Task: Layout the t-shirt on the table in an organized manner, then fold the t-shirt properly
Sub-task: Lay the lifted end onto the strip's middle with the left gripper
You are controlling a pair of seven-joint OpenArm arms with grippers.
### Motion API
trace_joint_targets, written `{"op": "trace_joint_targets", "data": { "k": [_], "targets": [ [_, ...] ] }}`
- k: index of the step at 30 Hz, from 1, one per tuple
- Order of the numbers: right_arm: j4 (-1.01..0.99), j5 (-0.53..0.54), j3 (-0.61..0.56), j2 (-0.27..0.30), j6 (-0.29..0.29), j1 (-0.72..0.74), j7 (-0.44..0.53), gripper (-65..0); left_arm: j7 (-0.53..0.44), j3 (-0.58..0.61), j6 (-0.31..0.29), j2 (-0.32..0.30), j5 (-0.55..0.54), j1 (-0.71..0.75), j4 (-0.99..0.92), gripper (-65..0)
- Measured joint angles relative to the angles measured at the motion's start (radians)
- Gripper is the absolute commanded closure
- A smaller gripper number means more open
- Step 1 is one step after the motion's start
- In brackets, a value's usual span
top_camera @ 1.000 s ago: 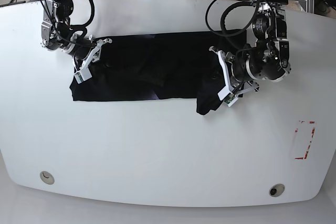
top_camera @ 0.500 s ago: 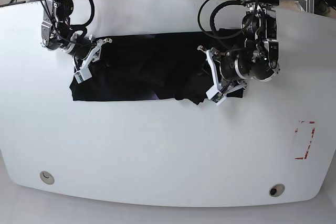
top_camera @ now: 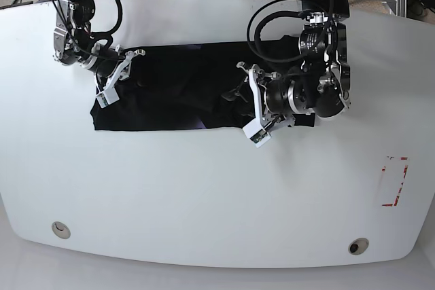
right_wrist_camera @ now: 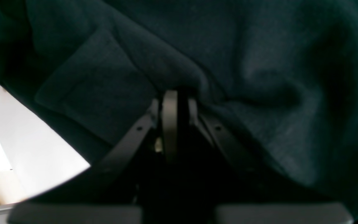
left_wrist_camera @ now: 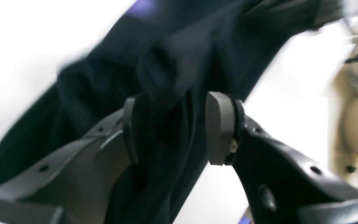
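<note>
Limp black t-shirt (top_camera: 183, 93) is pinched by the right end effector (right_wrist_camera: 174, 102); the left end effector (left_wrist_camera: 169, 127) is parted above cloth at 3 o'clock; hems are judged best gripped.

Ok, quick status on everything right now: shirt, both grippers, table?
t-shirt: dark side up, rumpled, spread in a rough strip across the table.
left gripper: open, jaws apart with cloth below them.
right gripper: shut on the t-shirt's edge.
table: white top, bare in front of the shirt.
</note>
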Motion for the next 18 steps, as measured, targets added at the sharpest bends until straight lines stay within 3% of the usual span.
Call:
{"op": "trace_joint_targets", "data": {
  "k": [8, 18],
  "targets": [
    [0.0, 0.0, 0.0, 0.0, 0.0, 0.0, 0.0, -4.4, 0.006, -0.004, 0.0, -0.011, -0.153, -0.027, 0.001, -27.5],
    [0.0, -0.001, -0.002, 0.002, 0.0, 0.002, -0.003, -4.4, 0.009, -0.091, 0.001, -0.18, -0.149, -0.034, 0.002, -27.5]
  ]
}}
